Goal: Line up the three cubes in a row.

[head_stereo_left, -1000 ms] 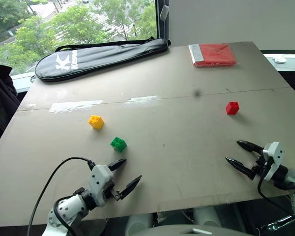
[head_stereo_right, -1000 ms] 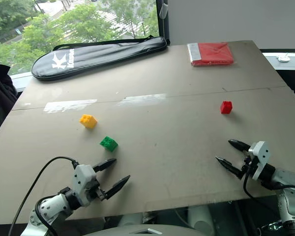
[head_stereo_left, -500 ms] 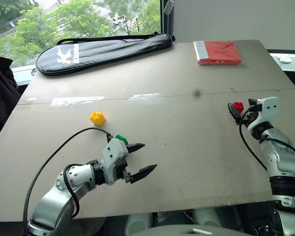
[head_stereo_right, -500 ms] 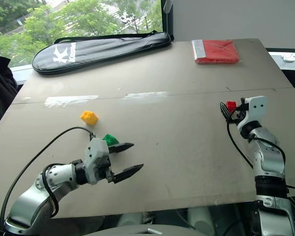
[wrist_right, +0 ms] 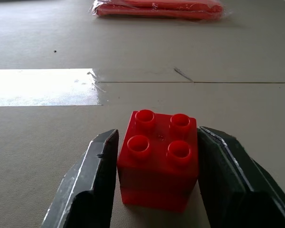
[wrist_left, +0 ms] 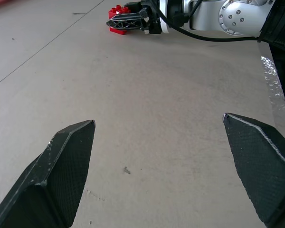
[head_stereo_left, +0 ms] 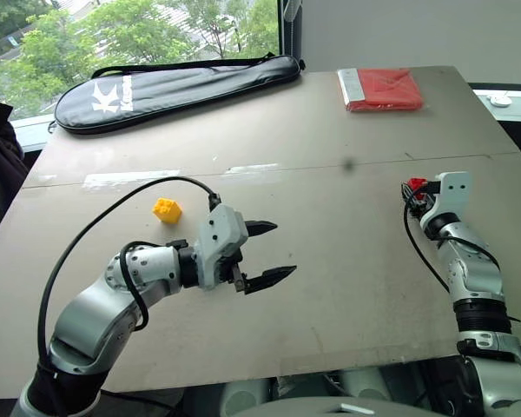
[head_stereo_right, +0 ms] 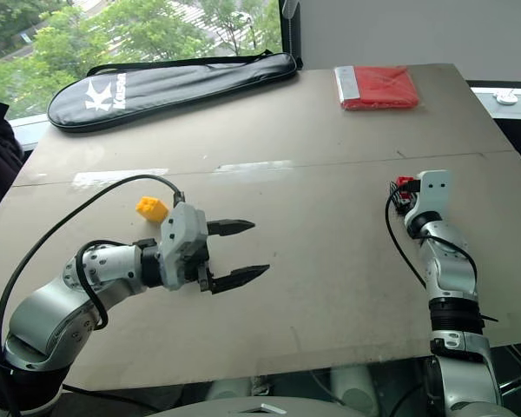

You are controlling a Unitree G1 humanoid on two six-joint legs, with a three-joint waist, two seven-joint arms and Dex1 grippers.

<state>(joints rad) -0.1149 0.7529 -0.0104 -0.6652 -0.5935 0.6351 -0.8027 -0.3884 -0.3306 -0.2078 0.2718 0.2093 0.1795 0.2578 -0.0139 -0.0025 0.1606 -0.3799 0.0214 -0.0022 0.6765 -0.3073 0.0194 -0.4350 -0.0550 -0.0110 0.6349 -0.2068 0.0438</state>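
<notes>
A red studded cube (wrist_right: 159, 159) sits on the table at the right, also in the head view (head_stereo_left: 416, 184). My right gripper (wrist_right: 157, 134) is shut on it, one black finger pressed on each side. A yellow cube (head_stereo_left: 166, 209) lies on the left half of the table. My left gripper (head_stereo_left: 282, 249) hovers open above the table, to the right of the yellow cube and nearer the front edge, with nothing between its fingers (wrist_left: 66, 166). It points toward the red cube (wrist_left: 118, 19) and the right gripper.
A long black racket bag (head_stereo_left: 178, 82) lies along the far left edge of the greyish-beige table (head_stereo_left: 330, 287). A flat red packet (head_stereo_left: 382, 89) lies at the far right corner. A black cable (head_stereo_left: 113, 234) loops over the left arm. A seam crosses the table's middle.
My right gripper reached forward to the red cube and shut on it. My left arm rose and swung right and forward, staying open, and now covers the green cube.
</notes>
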